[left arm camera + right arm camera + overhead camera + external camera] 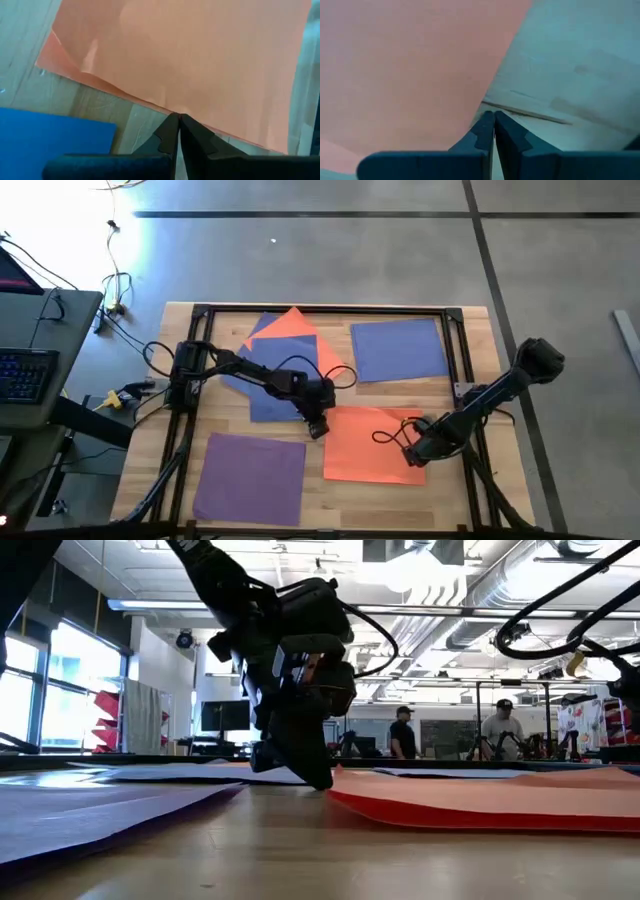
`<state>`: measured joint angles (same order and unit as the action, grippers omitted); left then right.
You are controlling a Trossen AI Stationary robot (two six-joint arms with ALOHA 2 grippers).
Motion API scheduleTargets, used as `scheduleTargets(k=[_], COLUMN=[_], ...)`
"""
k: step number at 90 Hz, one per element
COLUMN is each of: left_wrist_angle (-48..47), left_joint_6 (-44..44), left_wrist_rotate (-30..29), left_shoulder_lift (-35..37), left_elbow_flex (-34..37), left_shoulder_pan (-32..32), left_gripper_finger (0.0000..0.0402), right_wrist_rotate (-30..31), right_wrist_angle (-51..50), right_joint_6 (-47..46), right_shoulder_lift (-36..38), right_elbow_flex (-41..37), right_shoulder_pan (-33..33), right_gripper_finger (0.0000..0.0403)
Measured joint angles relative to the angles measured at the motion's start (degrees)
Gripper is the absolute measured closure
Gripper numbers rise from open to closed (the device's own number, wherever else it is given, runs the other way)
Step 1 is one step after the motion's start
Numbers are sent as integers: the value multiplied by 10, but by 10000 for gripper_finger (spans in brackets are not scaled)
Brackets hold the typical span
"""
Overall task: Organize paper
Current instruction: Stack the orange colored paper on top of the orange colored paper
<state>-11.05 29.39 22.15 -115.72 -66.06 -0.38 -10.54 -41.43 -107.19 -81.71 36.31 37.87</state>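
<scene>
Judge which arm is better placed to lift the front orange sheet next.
Probably the left. The left gripper is shut on the front orange sheet's edge, which rides up off the table. The right gripper also looks closed at the opposite edge, its grip less clear.

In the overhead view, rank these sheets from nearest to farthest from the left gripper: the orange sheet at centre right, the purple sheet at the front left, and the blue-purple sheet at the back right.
1. Orange paper sheet at centre right: its corner meets the left gripper.
2. Purple paper sheet at front left: in front, toward the left.
3. Blue-purple paper sheet at back right: behind, toward the right.

The last two are fairly close.
</scene>
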Motion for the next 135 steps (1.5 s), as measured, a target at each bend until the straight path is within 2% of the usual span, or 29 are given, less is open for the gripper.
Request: scheduleTargets(k=[11, 20, 26, 33, 44, 53, 69, 82, 95, 106, 122, 135], left_wrist_angle=[-30, -50, -54, -50, -68, -107, -204, -304, -383, -414, -424, -423], left_joint_6=[-11, -11, -11, -10, -9, -10, -24, -31, -30, -30, -30, -30], left_wrist_rotate=[-25, -46, -55, -55, -53, -60, -122, -172, -214, -228, -240, -242], left_shoulder_lift=[19, 42, 62, 80, 117, 156, 227, 275, 311, 332, 342, 342], left_elbow_flex=[1, 3, 3, 2, 2, 1, 1, 1, 0, 0, 0, 0], left_shoulder_pan=[-1, 4, 8, 12, 17, 20, 20, 23, 24, 24, 23, 23], left_gripper_finger=[402, 401, 401, 401, 401, 401, 401, 401, 401, 401, 401, 401], right_wrist_rotate=[-4, 2, 21, 73, 181, 223, 223, 193, 156, 132, 140, 155], right_wrist_angle=[-56, -132, -166, -157, -12, 159, 343, 373, 360, 334, 307, 287], right_joint_6=[13, 59, 94, 134, 236, 332, 461, 545, 567, 536, 467, 438], right_shoulder_lift=[0, 0, 0, 0, 1, -13, -81, -125, -132, -129, -128, -127], right_elbow_flex=[25, 70, 103, 134, 152, 121, 57, 50, 50, 51, 52, 53], right_shoulder_pan=[0, -1, -7, -16, -46, -78, -139, -157, -140, -101, -31, -4], right_gripper_finger=[403, 403, 403, 403, 403, 403, 403, 403, 403, 403, 403, 403])
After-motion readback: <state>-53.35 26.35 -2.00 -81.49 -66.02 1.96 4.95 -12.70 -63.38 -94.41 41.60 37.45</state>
